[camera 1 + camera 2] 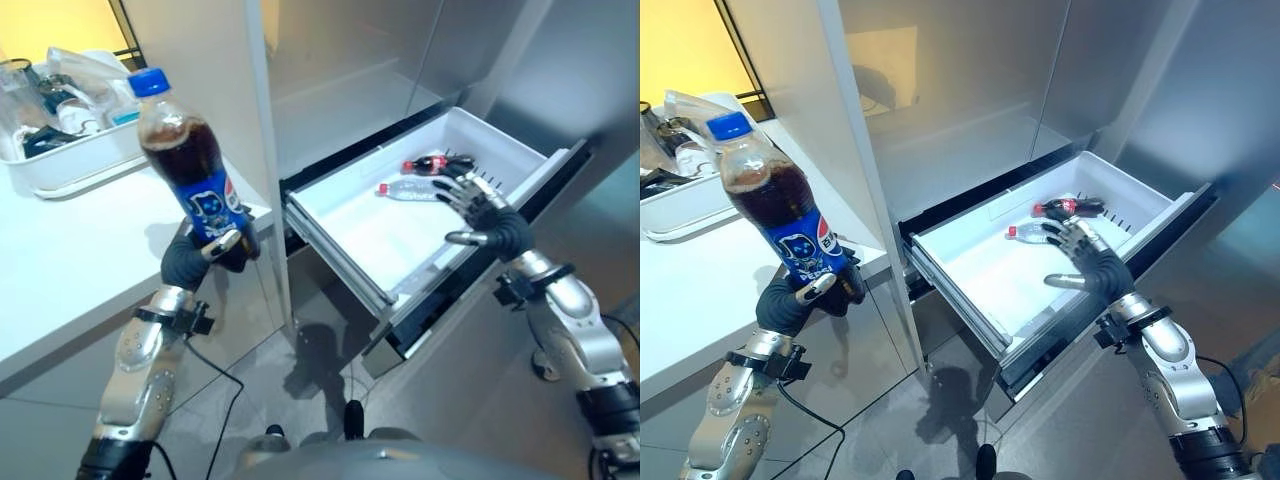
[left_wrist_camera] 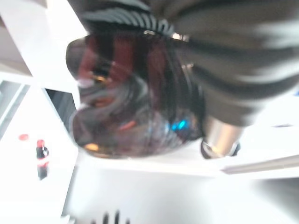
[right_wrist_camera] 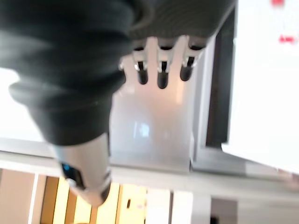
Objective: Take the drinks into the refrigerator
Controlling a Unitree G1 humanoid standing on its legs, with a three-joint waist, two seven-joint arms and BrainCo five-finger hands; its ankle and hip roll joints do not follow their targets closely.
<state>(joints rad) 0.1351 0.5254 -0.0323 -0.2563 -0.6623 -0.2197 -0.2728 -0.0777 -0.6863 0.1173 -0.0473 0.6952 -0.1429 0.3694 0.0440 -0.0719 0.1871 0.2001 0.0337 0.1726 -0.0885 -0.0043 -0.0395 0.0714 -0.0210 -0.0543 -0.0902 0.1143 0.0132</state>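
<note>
We see the left hand (image 1: 205, 252) with its fingers curled tight around the lower part of a cola bottle (image 1: 185, 160) with a blue cap and blue label, and it holds the bottle upright above the edge of the white counter (image 1: 70, 260). The white refrigerator drawer (image 1: 345, 235) is pulled out. In its far corner two small bottles lie on their side: a dark cola bottle (image 1: 430, 164) and a clear bottle (image 1: 405, 190), just beside each other. The right hand (image 1: 1090, 262) hovers over the drawer, near these bottles, with fingers spread apart and holding nothing. On the counter, behind, stands a white tray (image 1: 60, 165) with some items.
</note>
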